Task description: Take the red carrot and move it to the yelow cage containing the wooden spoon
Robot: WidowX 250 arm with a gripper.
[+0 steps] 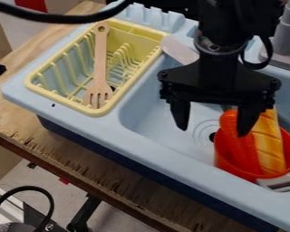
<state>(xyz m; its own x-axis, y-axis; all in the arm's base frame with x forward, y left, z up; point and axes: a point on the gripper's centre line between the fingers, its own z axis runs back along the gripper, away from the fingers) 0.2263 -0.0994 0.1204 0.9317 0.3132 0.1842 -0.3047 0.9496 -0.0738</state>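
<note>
Over the sink, right of centre, my gripper (212,129) hangs open with its two fingers wide apart. The red-orange carrot (245,152) leans inside an orange-red pot (222,161); the right finger covers part of its upper end, and whether they touch I cannot tell. Nothing is visible between the fingers except the sink floor and part of the carrot's upper end. At the upper left stands the yellow cage (40,92), a rack set into the sink's left side. A wooden spoon with a slotted, fork-like end (99,68) lies lengthwise in it.
Beside the carrot in the pot is a yellow-orange striped piece (269,142). The blue sink's raised divider (134,94) runs between cage and basin. A pale object (179,50) rests by the cage's right corner. A grey faucet (287,31) stands top right.
</note>
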